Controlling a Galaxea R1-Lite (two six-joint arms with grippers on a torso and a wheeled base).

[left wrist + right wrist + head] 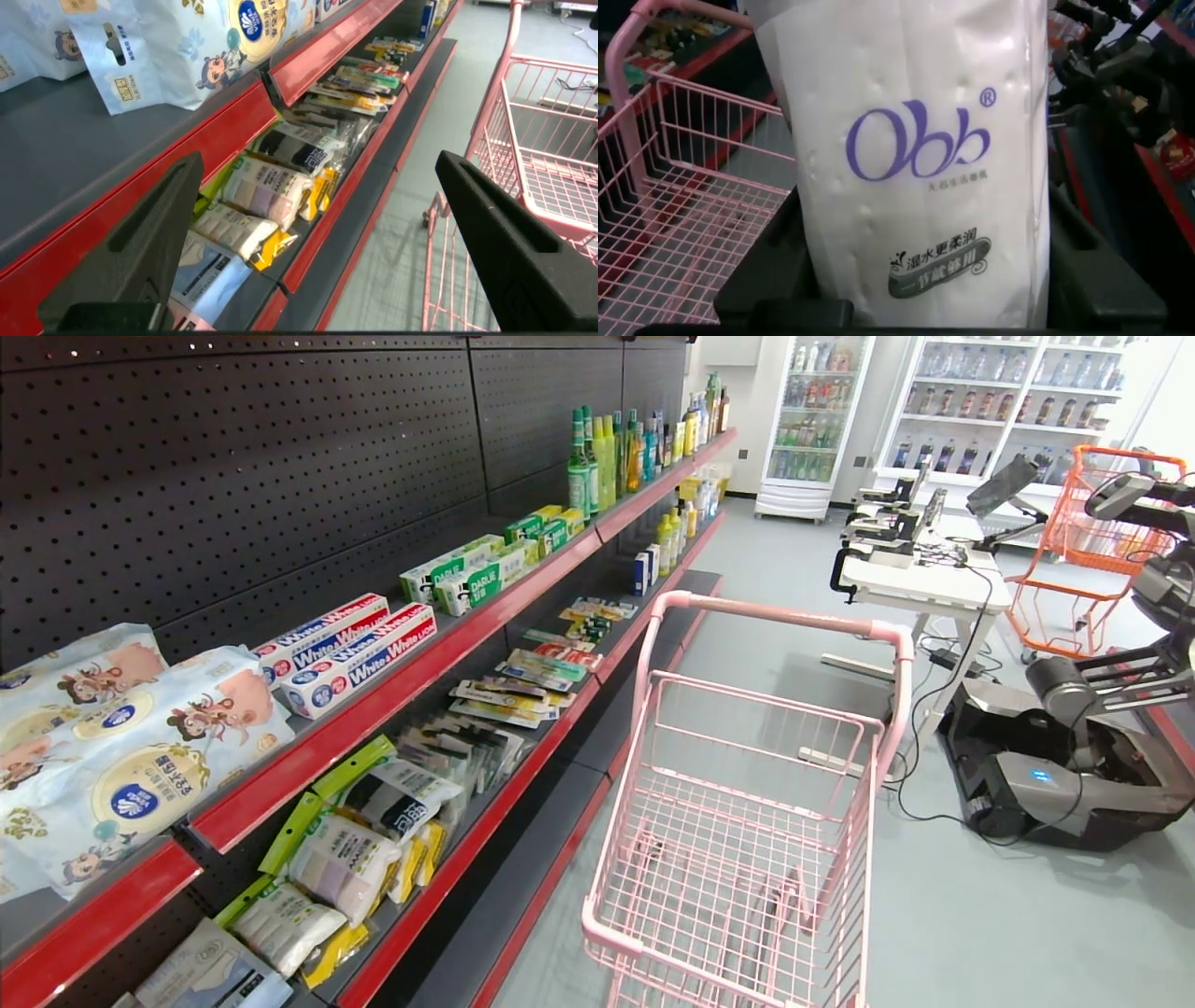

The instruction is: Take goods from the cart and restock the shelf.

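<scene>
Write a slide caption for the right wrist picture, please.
Right gripper holds a white tissue pack near the pink cart.

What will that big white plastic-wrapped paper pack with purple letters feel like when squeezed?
The white plastic-wrapped paper pack in the right gripper probably squashes easily: its wrap shows soft dimples. Being paper, it is likely light for its size. The smooth film may be slippery, so a loose grip could let it slide.

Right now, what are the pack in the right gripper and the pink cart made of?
The white pack: likely paper tissue under clear glossy film, by dimpled surface and sheen. The pink cart: probably painted metal wire, by its thin grid.
</scene>
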